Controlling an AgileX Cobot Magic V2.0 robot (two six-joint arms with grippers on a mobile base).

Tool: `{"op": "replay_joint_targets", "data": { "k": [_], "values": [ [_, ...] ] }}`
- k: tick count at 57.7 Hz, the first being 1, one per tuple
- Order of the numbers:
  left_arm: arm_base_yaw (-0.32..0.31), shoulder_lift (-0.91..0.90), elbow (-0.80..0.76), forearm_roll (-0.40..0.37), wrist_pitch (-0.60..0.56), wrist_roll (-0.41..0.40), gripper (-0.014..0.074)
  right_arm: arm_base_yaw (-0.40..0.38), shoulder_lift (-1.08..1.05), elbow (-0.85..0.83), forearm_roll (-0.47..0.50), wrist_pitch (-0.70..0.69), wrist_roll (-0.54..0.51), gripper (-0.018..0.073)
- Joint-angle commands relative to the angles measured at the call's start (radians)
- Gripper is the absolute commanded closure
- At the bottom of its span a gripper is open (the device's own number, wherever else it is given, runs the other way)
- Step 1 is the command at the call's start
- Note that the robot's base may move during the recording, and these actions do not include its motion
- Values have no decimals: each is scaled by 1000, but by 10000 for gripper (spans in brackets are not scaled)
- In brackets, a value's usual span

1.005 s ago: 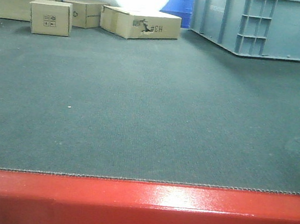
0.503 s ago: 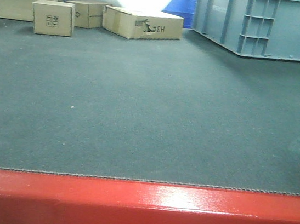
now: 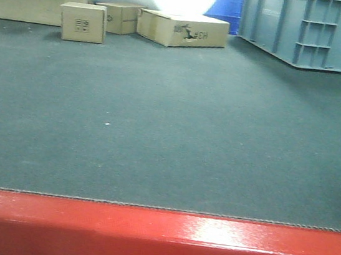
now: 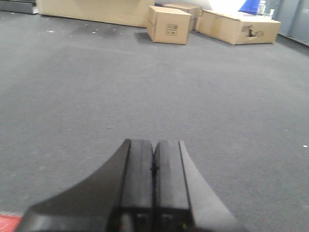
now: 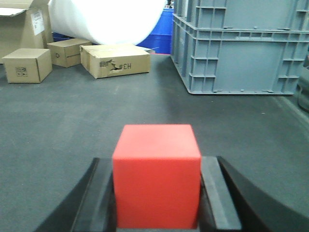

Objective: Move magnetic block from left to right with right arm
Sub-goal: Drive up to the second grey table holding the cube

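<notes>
carry step, likely: right gripper (image 5: pixel 158 193) clamps small matte bright-red magnetic cube (image 5: pixel 157 169).
next needs a rightward set-down; left gripper (image 4: pixel 154 169) closed, empty.

Left hand (image 4: pixel 154 154) pressed closed; right hand (image 5: pixel 157 193) clamping magnetic block (image 5: pixel 157 169).

Magnetic block (image 5: pixel 157 176) sits between my right pincer's (image 5: pixel 157 166) fingers. Ahead of it on the floor (image 5: pixel 63 125): cardboard boxes (image 5: pixel 120 60) far left, crate (image 5: pixel 241 53) to the right, nearer. My left pincer (image 4: pixel 154 169) is over the same floor, boxes far ahead.
</notes>
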State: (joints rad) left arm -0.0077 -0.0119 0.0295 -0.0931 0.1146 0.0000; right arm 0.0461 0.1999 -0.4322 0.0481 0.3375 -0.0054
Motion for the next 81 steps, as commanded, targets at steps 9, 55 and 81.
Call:
{"op": "replay_joint_targets", "data": {
  "k": [9,55,81],
  "values": [
    [-7,-11,11,-9,-85,0,722,-6,12,-25,-2,-96,-7,277],
    [-7,-11,11,-9,-85,0,722,-6,12,-26,-2,-163,-7,277],
    [-7,-11,11,-9,-85,0,722,-5,142,-110,20,-108,-5,277]
  ]
}}
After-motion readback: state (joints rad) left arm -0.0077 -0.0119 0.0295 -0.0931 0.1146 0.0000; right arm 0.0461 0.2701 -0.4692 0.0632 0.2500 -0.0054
